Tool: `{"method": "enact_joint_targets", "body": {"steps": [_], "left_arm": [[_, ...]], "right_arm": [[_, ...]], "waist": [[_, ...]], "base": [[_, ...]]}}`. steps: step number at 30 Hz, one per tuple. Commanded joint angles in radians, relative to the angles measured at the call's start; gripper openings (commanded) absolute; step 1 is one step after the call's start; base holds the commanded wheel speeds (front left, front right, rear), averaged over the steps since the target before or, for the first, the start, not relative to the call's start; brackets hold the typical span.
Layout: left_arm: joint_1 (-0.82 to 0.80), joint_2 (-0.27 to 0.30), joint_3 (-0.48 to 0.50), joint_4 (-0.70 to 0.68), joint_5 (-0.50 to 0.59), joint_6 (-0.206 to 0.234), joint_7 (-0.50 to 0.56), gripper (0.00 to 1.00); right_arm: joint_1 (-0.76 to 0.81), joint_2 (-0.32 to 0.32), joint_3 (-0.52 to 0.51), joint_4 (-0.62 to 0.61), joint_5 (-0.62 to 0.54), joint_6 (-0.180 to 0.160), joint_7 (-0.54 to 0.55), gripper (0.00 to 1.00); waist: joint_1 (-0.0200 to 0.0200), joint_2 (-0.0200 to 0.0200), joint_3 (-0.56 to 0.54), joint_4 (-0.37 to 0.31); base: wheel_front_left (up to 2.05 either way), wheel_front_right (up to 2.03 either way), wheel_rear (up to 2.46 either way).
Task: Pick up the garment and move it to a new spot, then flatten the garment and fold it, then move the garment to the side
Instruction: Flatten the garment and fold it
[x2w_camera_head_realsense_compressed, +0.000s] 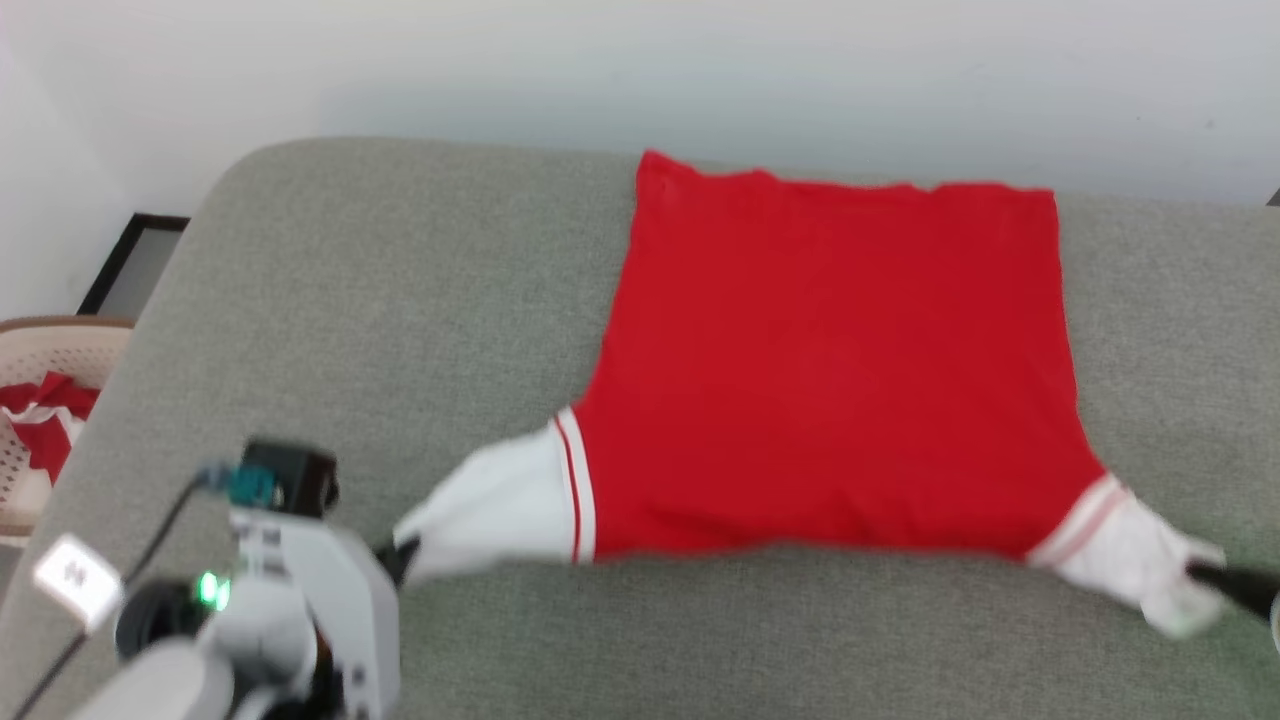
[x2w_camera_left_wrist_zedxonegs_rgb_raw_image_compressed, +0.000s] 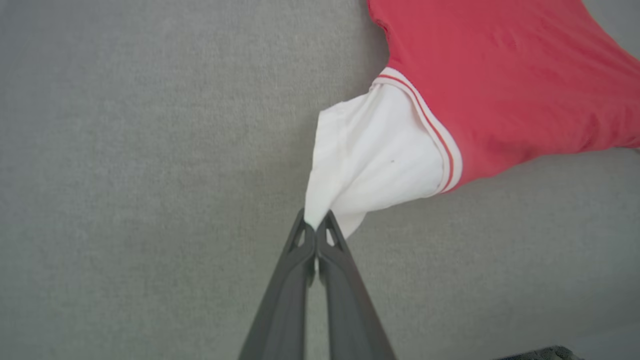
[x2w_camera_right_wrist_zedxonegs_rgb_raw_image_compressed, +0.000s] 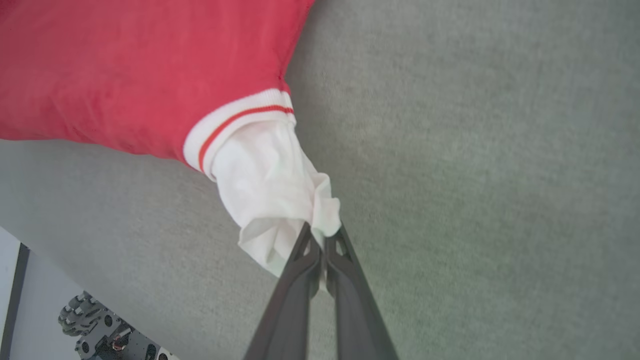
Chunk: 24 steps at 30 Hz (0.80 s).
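Head view: the garment (x2w_camera_head_realsense_compressed: 840, 370) lies spread on the grey cushion (x2w_camera_head_realsense_compressed: 350, 300), red body flat, hem at the far side, white sleeve ends drawn out toward the two near corners. Left gripper (x2w_camera_left_wrist_zedxonegs_rgb_raw_image_compressed: 316, 220) closed tight on the tip of the left sleeve; right gripper (x2w_camera_right_wrist_zedxonegs_rgb_raw_image_compressed: 322, 235) likewise pinched onto the bunched right sleeve end. Beige basket (x2w_camera_head_realsense_compressed: 60, 350) holding a red-and-white bundle (x2w_camera_head_realsense_compressed: 40, 420) sits beyond the cushion's left edge.

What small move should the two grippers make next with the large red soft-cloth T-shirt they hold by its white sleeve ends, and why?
Probably draw both sleeve ends slightly apart and lower them onto the grey fabric cushion. The left gripper and right gripper each pinch a bunched white sleeve end, while the red T-shirt body already lies nearly flat.
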Motion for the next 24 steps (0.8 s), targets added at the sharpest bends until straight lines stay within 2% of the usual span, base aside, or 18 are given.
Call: {"method": "enact_joint_targets", "body": {"steps": [1,6,10,13,16,24], "left_arm": [[0.059,0.026,0.008,-0.057,-0.013,0.043,0.016,0.00],[0.213,0.084,0.022,-0.221,-0.046,0.171,0.056,0.00],[0.302,0.114,0.030,-0.311,-0.065,0.244,0.076,0.00],[0.335,0.123,0.026,-0.338,-0.067,0.266,0.078,0.00],[0.359,0.103,0.022,-0.347,-0.072,0.274,0.061,0.00],[0.331,0.053,-0.002,-0.294,-0.056,0.229,0.021,0.00]], "right_arm": [[0.051,-0.019,-0.012,-0.019,0.021,-0.001,0.025,0.00],[0.188,-0.049,-0.074,-0.068,0.079,-0.001,0.096,0.00],[0.282,-0.068,-0.136,-0.101,0.086,-0.001,0.135,0.00],[0.315,-0.065,-0.167,-0.114,0.068,-0.001,0.135,0.00],[0.343,-0.041,-0.205,-0.124,0.018,-0.001,0.125,0.00],[0.323,0.073,-0.246,-0.131,-0.165,-0.001,0.125,0.00]], "waist": [[0.0000,0.0000,-0.009,-0.003],[0.0000,0.0000,-0.013,-0.001],[0.0000,0.0000,-0.008,0.005],[0.0000,0.0000,-0.001,0.004],[0.0000,0.0000,0.012,0.005],[0.0000,0.0000,0.033,0.009]], "base": [[0.00,0.00,0.00],[0.00,0.00,0.00],[0.00,0.00,0.00],[0.00,0.00,0.00],[0.00,0.00,0.00],[0.00,0.00,0.00]]}}
